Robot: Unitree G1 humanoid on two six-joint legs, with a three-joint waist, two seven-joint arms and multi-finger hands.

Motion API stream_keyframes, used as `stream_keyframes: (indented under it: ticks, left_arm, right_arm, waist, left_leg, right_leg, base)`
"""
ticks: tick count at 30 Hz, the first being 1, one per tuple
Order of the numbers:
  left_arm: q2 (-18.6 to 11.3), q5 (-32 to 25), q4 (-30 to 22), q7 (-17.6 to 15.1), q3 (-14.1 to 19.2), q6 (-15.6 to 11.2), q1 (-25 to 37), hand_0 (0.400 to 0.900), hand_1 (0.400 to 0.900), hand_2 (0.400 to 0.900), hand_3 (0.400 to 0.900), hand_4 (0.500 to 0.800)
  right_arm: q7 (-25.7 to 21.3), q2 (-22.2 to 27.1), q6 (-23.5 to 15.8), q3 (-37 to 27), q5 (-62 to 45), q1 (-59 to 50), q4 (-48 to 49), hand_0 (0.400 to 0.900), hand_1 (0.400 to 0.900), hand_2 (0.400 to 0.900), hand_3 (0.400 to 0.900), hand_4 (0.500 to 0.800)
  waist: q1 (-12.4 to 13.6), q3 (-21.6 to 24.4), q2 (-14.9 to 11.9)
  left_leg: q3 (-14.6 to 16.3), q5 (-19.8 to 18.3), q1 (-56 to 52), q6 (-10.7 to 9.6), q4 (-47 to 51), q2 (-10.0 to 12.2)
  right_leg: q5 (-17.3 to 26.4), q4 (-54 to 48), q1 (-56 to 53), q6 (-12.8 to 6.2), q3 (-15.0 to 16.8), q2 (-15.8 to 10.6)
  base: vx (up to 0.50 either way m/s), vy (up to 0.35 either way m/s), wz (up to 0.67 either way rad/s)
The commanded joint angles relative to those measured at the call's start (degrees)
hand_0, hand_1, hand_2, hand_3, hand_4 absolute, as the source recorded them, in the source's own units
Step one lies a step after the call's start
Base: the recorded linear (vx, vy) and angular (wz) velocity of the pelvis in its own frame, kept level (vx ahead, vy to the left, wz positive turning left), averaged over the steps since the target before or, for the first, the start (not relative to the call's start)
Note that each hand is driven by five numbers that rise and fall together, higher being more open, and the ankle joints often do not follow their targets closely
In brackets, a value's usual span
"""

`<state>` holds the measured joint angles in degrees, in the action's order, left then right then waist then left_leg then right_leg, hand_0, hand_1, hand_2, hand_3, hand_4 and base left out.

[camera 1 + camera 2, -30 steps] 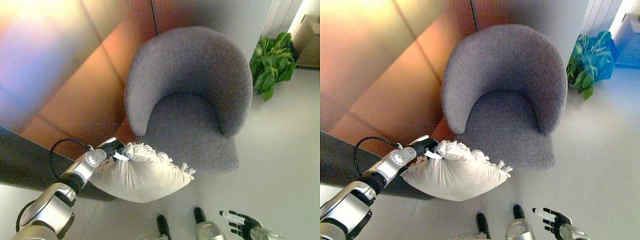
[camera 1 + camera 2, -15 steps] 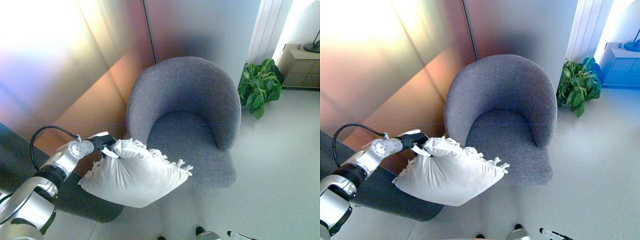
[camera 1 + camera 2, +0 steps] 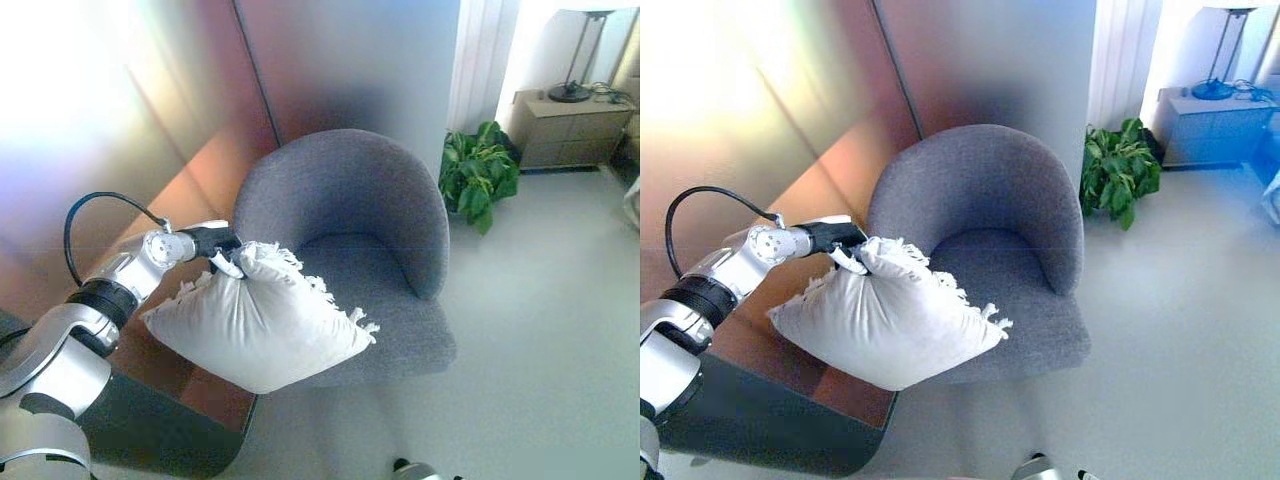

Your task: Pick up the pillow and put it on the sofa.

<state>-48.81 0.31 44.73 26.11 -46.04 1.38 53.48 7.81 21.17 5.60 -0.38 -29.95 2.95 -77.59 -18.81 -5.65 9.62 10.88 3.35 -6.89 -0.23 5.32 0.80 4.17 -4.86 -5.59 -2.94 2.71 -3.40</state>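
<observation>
A white pillow (image 3: 255, 325) with fringed edges hangs in the air in front of the left side of a grey round-backed armchair (image 3: 345, 200). My left hand (image 3: 213, 243) is shut on the pillow's top corner and holds it up, just left of the chair's seat (image 3: 365, 290). The same scene shows in the right eye view, with the pillow (image 3: 880, 320), the hand (image 3: 840, 240) and the chair (image 3: 980, 190). My right hand only just shows at the bottom edge of both views.
A dark low table edge (image 3: 160, 430) lies at the lower left under the pillow. A green potted plant (image 3: 478, 180) stands right of the chair. A small cabinet (image 3: 565, 125) with a lamp stands at the far right. A wall is behind the chair.
The camera has tilted up, so the whole scene sits lower and more of the room shows. My left hand has raised the pillow higher and nearer the chair seat. My right hand is now almost out of view.
</observation>
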Motion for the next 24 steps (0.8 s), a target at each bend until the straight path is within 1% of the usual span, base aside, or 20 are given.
stream_keyframes:
  ticks: [1, 2, 9, 14, 18, 21, 24]
  left_arm:
    - [-2.56, -1.20, 5.72, -3.97, 4.41, 0.98, 18.37, 0.400, 0.400, 0.400, 0.400, 0.500]
    - [-2.20, -1.26, 5.96, -4.11, 4.44, 1.42, 18.43, 0.400, 0.400, 0.400, 0.400, 0.500]
    - [-0.69, -1.97, 7.76, -3.66, 4.22, 1.83, 19.08, 0.400, 0.400, 0.400, 0.400, 0.500]
    - [0.95, -1.53, 8.65, -3.89, 4.49, 2.26, 18.31, 0.400, 0.400, 0.400, 0.400, 0.500]
    - [2.08, -0.77, 9.70, -4.82, 4.84, 4.06, 17.69, 0.400, 0.400, 0.400, 0.400, 0.500]
    - [2.07, -0.46, 10.49, -5.38, 5.22, 4.35, 17.14, 0.400, 0.400, 0.400, 0.400, 0.500]
    - [1.93, -0.42, 11.38, -6.73, 6.13, 4.25, 16.26, 0.400, 0.400, 0.400, 0.400, 0.500]
  right_arm:
    - [-0.70, 1.09, -1.02, -0.54, -2.76, 1.90, -2.17, 0.900, 0.900, 0.900, 0.900, 0.800]
    - [-0.56, 1.21, -1.16, -0.88, -2.58, 2.34, -2.28, 0.900, 0.900, 0.900, 0.900, 0.800]
    - [0.31, 1.29, -2.98, -2.71, -2.53, 5.18, -3.27, 0.900, 0.900, 0.900, 0.900, 0.800]
    - [0.79, 0.87, -4.17, -2.94, -2.18, 6.56, -3.37, 0.900, 0.900, 0.900, 0.900, 0.800]
    - [1.02, 0.78, -4.68, -2.84, -1.48, 7.65, -3.18, 0.900, 0.900, 0.900, 0.900, 0.800]
    - [1.60, 1.17, -4.88, -3.43, -0.57, 8.44, -3.35, 0.900, 0.900, 0.900, 0.900, 0.800]
    - [2.26, 1.29, -5.71, -3.79, 0.34, 9.33, -3.90, 0.900, 0.900, 0.900, 0.900, 0.800]
  waist:
    - [-0.51, 5.25, 1.95]
    - [-1.03, 5.22, 2.09]
    - [-3.79, 4.78, 2.69]
    - [-5.16, 4.71, 2.69]
    - [-6.11, 4.70, 2.46]
    - [-6.67, 4.54, 2.48]
    - [-7.05, 4.40, 2.56]
  left_leg:
    - [0.90, -4.45, -4.25, -1.01, -0.32, -2.55]
    - [1.28, -4.47, -4.34, -0.98, -0.32, -2.48]
    - [3.78, -4.75, -4.71, -0.92, -0.37, -2.17]
    - [4.86, -4.94, -4.69, -0.78, -0.40, -2.23]
    - [6.03, -5.05, -4.67, -0.69, -0.47, -2.18]
    - [6.48, -5.10, -4.67, -0.66, -0.44, -2.26]
    - [6.76, -5.13, -4.69, -0.59, -0.46, -2.35]
  right_leg:
    - [0.87, 1.47, 1.44, -4.33, 2.65, 2.83]
    - [0.91, 1.45, 1.54, -4.35, 3.08, 2.99]
    - [1.24, 1.30, 2.09, -4.73, 4.95, 3.33]
    - [1.45, 1.30, 2.51, -4.97, 5.84, 3.38]
    - [1.54, 1.28, 2.78, -5.18, 6.33, 3.31]
    - [1.67, 1.25, 2.97, -5.20, 6.63, 3.36]
    - [1.62, 1.27, 2.98, -5.21, 6.81, 3.40]
  base:
    - [0.03, -0.047, -0.29]
    - [0.03, -0.038, -0.26]
    - [0.01, -0.038, -0.21]
    - [0.01, -0.049, -0.20]
    - [0.01, -0.061, -0.22]
    - [0.02, -0.044, -0.17]
    - [0.04, -0.029, -0.12]
